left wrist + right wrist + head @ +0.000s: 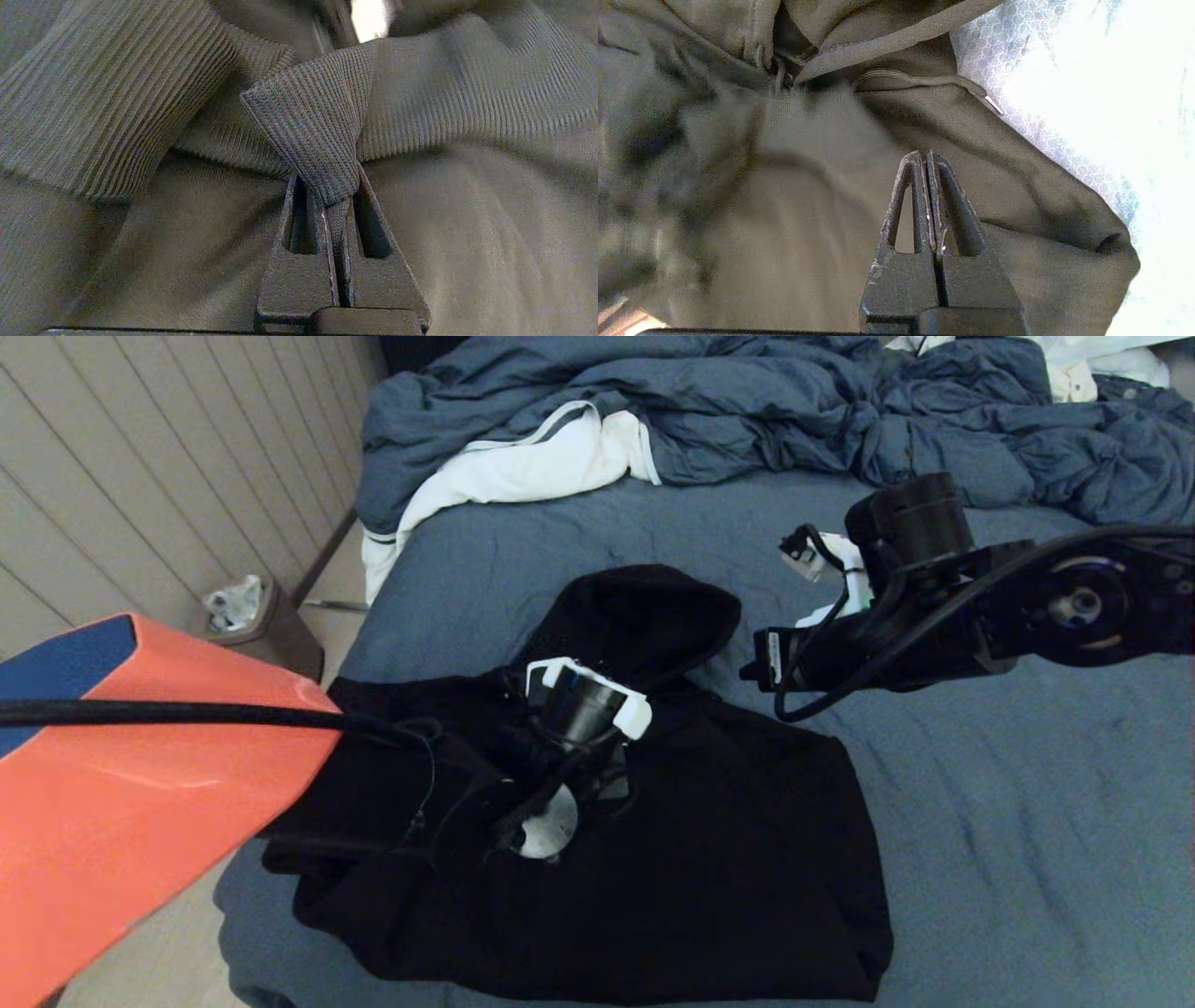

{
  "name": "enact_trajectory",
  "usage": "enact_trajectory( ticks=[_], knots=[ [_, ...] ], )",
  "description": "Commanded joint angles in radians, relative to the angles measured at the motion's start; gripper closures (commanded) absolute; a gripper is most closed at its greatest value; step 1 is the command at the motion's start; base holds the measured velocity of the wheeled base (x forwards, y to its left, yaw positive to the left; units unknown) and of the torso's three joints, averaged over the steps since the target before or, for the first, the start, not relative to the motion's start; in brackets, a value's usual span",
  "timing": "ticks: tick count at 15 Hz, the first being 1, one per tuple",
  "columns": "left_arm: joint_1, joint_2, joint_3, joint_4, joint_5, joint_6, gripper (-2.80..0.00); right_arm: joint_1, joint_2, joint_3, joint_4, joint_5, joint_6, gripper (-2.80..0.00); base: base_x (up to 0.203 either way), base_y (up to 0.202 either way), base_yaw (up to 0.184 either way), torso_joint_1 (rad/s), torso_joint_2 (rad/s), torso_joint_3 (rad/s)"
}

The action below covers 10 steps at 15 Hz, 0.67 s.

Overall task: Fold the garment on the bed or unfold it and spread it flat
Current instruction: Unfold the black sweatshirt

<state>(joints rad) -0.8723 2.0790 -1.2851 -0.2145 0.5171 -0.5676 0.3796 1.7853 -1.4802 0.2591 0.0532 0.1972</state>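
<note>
— What did the left jaws (337, 205) have?

— They were clamped on a ribbed cuff edge of the hoodie (653, 859), pinched into a peak, likely so the sleeve could be drawn out or folded.

— And the right jaws (927, 161)?

— Pressed together, empty, hanging above the hoodie's far side near the hood, seemingly waiting.

— Where was the hoodie?

— Lying partly bunched on the bed (1008, 821), near its front left corner, well short of the rumpled duvet (747, 411).
</note>
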Motion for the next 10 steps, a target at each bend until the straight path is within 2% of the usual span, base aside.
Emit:
enact_trajectory(
  ticks=[1,6,10],
  knots=[
    [-0.049,-0.055,0.070,0.001,0.031,-0.001,0.00,0.001,0.005,-0.002,0.002,0.000,0.001,0.00,0.000,0.000,0.000,0.000,0.00,0.000],
    [-0.232,-0.206,0.278,0.017,0.069,0.001,0.00,0.001,0.005,0.001,0.002,0.000,0.001,0.00,0.000,0.000,0.000,0.000,0.00,0.000],
    [-0.365,-0.261,0.359,0.087,0.067,-0.012,0.00,0.002,0.009,0.003,0.002,0.000,0.001,0.00,0.000,0.000,0.000,0.000,0.00,0.000]
  ],
)
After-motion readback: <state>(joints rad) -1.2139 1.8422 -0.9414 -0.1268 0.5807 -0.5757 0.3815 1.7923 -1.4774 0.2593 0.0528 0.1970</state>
